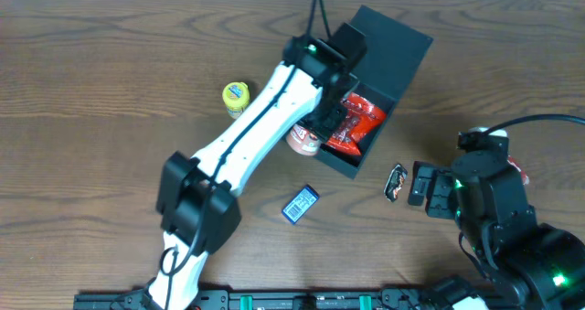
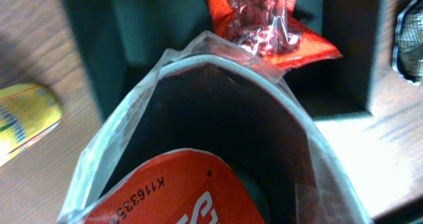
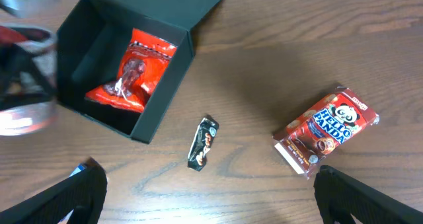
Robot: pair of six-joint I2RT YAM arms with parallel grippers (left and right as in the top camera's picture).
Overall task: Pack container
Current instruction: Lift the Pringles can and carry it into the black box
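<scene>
I am not seeing the fingers of the left claw (image 1: 317, 132) at all. In its own camera a clear pack (image 2: 198, 118) with a red label is filling the view, so I cannot tell if the claw is gripping it. From above, that pack is peeking out under the arm, just beside the near-left wall of the container (image 1: 402, 49). The Hello Panda pack (image 3: 327, 128) is mostly hiding behind the right arm from above.

The left arm is reaching long, from the near edge up and across to the box. The right claw (image 3: 211, 201) is hanging wide open over the table, holding nothing.

The container is sitting at the far middle of the table, turned cornerwise, with its mouth facing up. Its lid is lying open toward the far right, so box and lid are running from near left to far right. A red bag (image 1: 358, 120) is lying inside.
</scene>
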